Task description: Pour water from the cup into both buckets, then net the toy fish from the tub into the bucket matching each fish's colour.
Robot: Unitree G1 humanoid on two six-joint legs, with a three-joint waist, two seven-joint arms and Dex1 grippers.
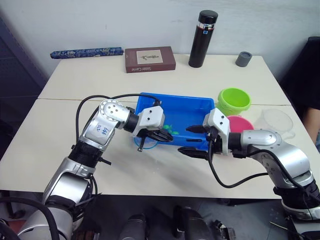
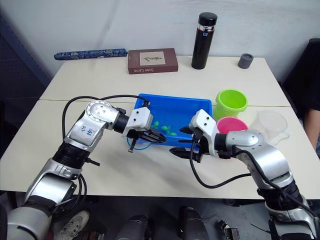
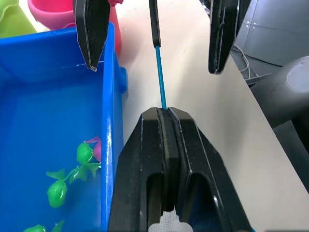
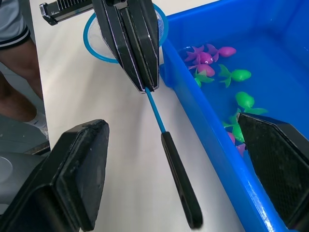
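Left gripper (image 1: 161,136) clamped tight on the net's (image 4: 155,116) thin blue stem, just past the hoop. The light blue hoop sits behind the fingers, over the table (image 1: 65,130) at the near rim of the tub (image 1: 197,106).

Net's dark handle end runs from the left gripper toward the right gripper (image 1: 192,140), ending between its fingers without touching either.

Right gripper spread wide, holding nothing, one finger over the tub's near wall, the other over the table.

Toy fish (image 4: 241,75), green and pink, lie in the tub beside both grippers.

Pink bucket (image 1: 244,123) just behind the right gripper; green bucket (image 1: 234,100) farther back. Cup (image 1: 277,121) to the right of both buckets.
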